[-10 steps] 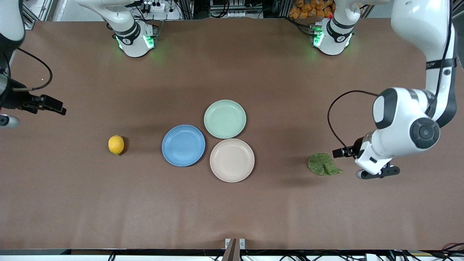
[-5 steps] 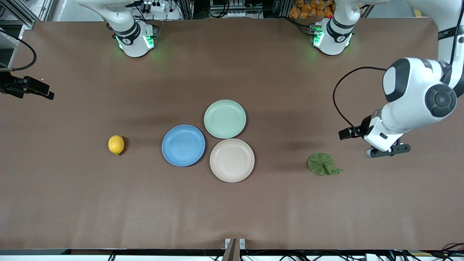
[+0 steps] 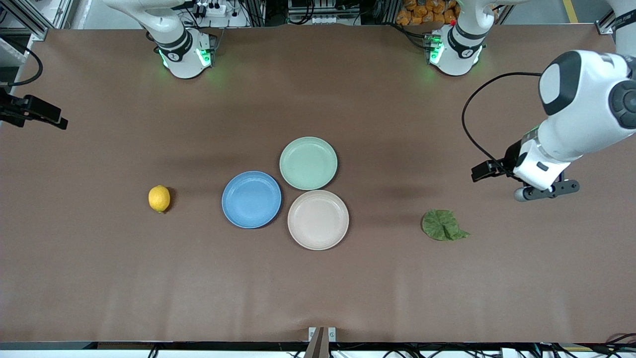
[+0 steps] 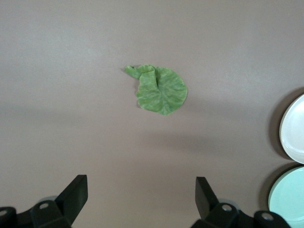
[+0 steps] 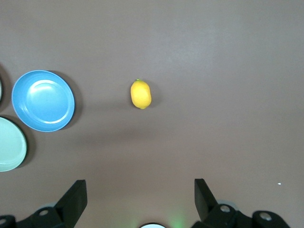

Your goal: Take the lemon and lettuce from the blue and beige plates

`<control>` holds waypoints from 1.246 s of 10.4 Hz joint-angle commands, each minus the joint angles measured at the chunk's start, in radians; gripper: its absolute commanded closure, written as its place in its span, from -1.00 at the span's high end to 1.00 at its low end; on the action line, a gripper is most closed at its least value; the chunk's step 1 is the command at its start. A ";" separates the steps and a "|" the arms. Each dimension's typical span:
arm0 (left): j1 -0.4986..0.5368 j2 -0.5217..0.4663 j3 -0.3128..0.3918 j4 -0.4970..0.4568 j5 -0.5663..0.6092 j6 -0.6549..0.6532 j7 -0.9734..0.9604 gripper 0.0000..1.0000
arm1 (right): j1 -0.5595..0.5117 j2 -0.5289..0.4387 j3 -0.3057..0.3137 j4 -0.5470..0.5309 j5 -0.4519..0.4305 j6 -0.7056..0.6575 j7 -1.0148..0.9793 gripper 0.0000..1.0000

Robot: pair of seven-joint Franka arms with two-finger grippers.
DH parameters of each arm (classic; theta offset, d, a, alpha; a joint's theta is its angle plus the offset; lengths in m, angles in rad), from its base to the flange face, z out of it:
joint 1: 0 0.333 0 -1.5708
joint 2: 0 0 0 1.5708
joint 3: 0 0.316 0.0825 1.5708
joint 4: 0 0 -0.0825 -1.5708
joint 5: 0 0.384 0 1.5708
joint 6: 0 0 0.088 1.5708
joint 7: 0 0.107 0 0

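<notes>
The yellow lemon (image 3: 159, 198) lies on the bare table toward the right arm's end, apart from the plates; it also shows in the right wrist view (image 5: 141, 93). The green lettuce (image 3: 442, 225) lies on the table toward the left arm's end and shows in the left wrist view (image 4: 159, 90). The blue plate (image 3: 251, 199) and the beige plate (image 3: 318, 219) hold nothing. My left gripper (image 4: 141, 192) is open and empty, high over the table beside the lettuce (image 3: 545, 191). My right gripper (image 5: 140, 194) is open and empty, high over the table's edge.
A mint-green plate (image 3: 308, 163) holding nothing touches the blue and beige plates, farther from the front camera. The arm bases (image 3: 184, 54) stand along the table's back edge. Of the right hand, only a black part (image 3: 35, 112) shows at the front view's edge.
The left arm has risen and drawn away from the lettuce toward its end of the table. The right arm has pulled out toward the table's edge. Lemon, lettuce and plates have not moved.
</notes>
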 commanded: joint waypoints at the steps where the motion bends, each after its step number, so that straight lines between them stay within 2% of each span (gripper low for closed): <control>1: 0.018 -0.062 -0.026 -0.028 0.058 -0.009 -0.054 1.00 | -0.007 -0.025 0.032 0.002 -0.039 -0.010 0.029 1.00; 7: 0.012 -0.141 -0.032 0.009 0.061 -0.038 -0.044 1.00 | -0.009 -0.047 0.045 0.019 -0.035 -0.031 0.037 1.00; 9: 0.010 -0.150 -0.032 0.073 0.061 -0.060 -0.050 1.00 | -0.013 -0.045 0.046 0.036 -0.033 -0.043 0.035 1.00; 11: 0.012 -0.139 -0.031 0.156 0.090 -0.138 -0.031 1.00 | -0.027 -0.045 0.046 0.030 -0.026 -0.033 0.037 1.00; 13: 0.012 -0.139 -0.031 0.196 0.135 -0.221 0.077 1.00 | -0.065 -0.045 0.086 0.028 -0.027 -0.028 0.037 1.00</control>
